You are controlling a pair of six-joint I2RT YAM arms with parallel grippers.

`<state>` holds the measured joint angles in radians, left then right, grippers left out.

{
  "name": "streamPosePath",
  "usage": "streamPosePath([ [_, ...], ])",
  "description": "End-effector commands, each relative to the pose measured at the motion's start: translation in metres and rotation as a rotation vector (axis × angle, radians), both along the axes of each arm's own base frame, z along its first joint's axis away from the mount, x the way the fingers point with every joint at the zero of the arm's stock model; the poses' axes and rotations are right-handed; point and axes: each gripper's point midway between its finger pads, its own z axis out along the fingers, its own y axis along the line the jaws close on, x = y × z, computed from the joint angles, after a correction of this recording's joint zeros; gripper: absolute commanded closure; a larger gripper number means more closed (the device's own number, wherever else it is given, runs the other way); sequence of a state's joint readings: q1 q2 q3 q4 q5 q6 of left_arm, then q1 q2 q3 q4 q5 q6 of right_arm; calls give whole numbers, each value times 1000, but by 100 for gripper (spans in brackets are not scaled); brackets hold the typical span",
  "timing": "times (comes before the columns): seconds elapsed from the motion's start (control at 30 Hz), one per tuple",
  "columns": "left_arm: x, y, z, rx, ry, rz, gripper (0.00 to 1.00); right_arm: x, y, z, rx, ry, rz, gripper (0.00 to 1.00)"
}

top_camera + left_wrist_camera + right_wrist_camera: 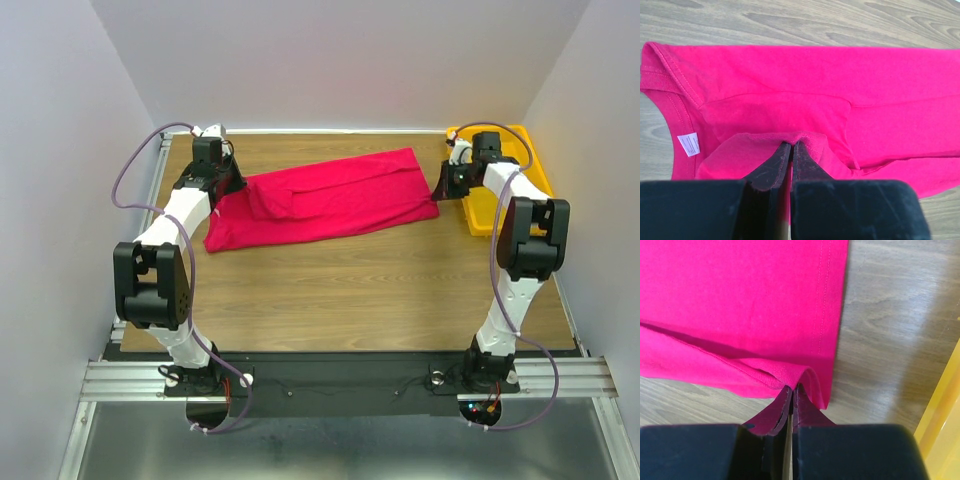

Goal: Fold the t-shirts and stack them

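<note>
In the top view the right arm (497, 180) hides part of the yellow tray (533, 170). In the left wrist view the print on the white label (689, 145) is too small to read, and the t-shirt (840, 85) is cut off at the right edge. In the right wrist view only a strip of the yellow tray shows at the right edge, and the t-shirt runs out at the top and left.

the left gripper (791, 150) had its two black fingers (771, 167) pressed together on a raised fold of the pink t-shirt (840, 85). the shirt lay across the wooden table (790, 20), its collar (670, 100) at the left with a white label (689, 145) showing.
</note>
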<state>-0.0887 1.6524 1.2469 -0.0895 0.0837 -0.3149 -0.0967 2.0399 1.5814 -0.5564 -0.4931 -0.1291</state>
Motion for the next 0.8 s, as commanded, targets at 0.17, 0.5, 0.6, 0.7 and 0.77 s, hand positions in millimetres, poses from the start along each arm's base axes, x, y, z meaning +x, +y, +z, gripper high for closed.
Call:
streamPosePath([
  [0.17, 16, 3, 31, -5, -92, 2, 100, 24, -4, 17, -1, -74, -15, 95],
  [0.5, 16, 4, 33, -9, -96, 6, 100, 29, -4, 17, 5, -78, -22, 95],
  [0.6, 14, 5, 36, -10, -103, 10, 100, 32, -3, 19, 10, -82, -25, 95],
  [0.7, 13, 7, 39, -8, -111, 14, 100, 34, -3, 20, 14, -83, -28, 95],
  [0.77, 12, 8, 41, -11, -114, 16, 100, 36, -3, 21, 16, -88, -26, 95],
])
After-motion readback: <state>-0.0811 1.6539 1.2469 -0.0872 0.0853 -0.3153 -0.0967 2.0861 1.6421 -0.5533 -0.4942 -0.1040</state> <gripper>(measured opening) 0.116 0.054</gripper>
